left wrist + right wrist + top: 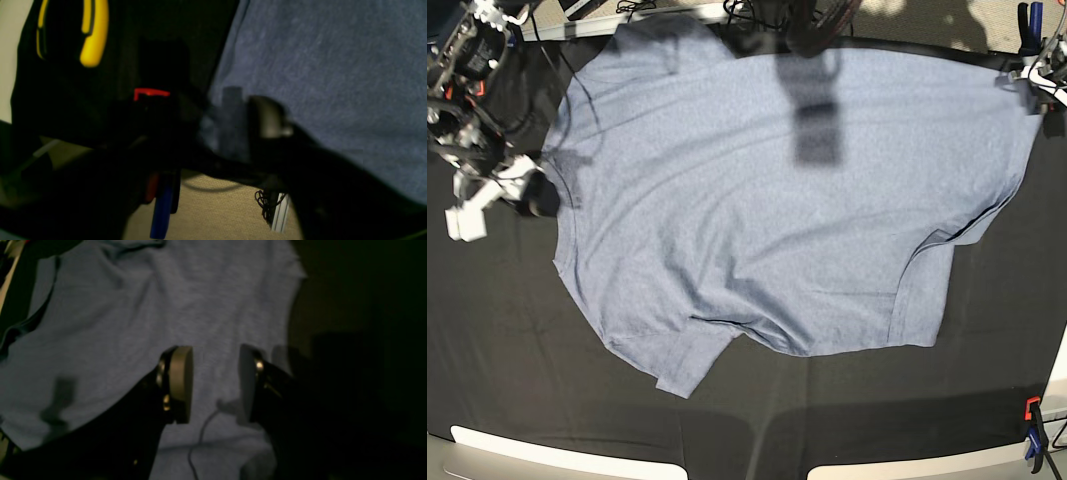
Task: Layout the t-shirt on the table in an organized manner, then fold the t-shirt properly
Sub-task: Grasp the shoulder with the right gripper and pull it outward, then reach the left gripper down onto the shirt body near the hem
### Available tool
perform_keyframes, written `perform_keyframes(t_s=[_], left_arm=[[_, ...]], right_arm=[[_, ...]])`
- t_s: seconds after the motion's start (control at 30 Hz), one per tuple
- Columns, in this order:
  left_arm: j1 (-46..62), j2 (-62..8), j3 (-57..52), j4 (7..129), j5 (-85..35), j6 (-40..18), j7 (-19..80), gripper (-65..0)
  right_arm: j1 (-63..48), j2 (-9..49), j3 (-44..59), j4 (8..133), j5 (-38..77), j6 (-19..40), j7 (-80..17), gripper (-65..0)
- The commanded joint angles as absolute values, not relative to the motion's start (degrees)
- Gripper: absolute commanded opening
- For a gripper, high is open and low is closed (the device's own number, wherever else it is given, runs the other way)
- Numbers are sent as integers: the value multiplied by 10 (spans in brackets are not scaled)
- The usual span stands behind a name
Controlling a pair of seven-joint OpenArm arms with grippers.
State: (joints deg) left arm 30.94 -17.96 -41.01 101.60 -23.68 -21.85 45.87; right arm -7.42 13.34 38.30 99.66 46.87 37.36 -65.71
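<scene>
- The table [507,370] is a wide sheet of black cloth with faint creases; pale floor shows past its far edge, and an orange and blue clamp [1033,435] grips the near right corner.
- At the left edge of the base view, the right gripper [535,196] sits at the shirt's left edge, near the far left corner of the bench.
- In the right wrist view its two pale pads [181,383] stand well apart with plain grey cloth showing between them, so the jaws are wide and hold nothing.
- The t-shirt [767,200] lies spread across the far middle of the table, plain side up with no lettering showing, reaching from the left side to the far right corner.
- Its near edge is uneven: one flap points toward the near left, and a fold runs across the cloth on the right.
- A dark shadow falls on the cloth near the far edge.
- At the far right corner the left gripper [1034,75] sits at the shirt's corner.
- The left wrist view is dark and blurred: one grey fingertip [272,116] shows beside the shirt's edge [230,63], and whether the jaws are apart or closed cannot be told.
</scene>
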Motion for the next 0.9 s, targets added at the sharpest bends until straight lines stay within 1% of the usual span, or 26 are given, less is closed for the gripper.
perform_keyframes(t_s=[0.0, 0.1, 0.2, 0.27, 0.4, 0.47, 0.57, 0.63, 0.73, 0.87], left_arm=[[313, -192, -416, 1037, -238, -216, 450, -296], [313, -192, -416, 1080, -236, -216, 427, -291], [312, -192, -416, 1134, -236, -222, 338, -291], [302, -192, -409, 1153, -236, -241, 283, -295], [242, -192, -343, 1138, -228, -249, 291, -296], [199, -192, -291, 1121, -195, -249, 286, -296], [121, -192, -212, 1080, -160, -246, 287, -296], [64, -192, -163, 1033, -138, -216, 286, -296], [-19, -192, -110, 934, -105, -188, 286, -296], [-124, -192, -70, 782, -105, -186, 271, -296]], right_arm=[[-65, 143, 375, 1007, 482, 380, -644, -423], [-59, 143, 342, 1007, 477, 380, -644, -423], [-51, 143, 307, 1007, 452, 380, -643, -423], [-45, 143, 284, 1007, 430, 380, -644, -423], [-41, 142, 252, 1007, 406, 380, -644, -423], [-41, 141, 244, 1007, 406, 380, -644, -423], [-42, 140, 243, 1007, 406, 380, -644, -423], [-42, 140, 243, 1007, 406, 380, -644, -423], [-42, 140, 244, 1007, 404, 380, -644, -423], [-42, 139, 244, 1007, 404, 380, -644, -423]])
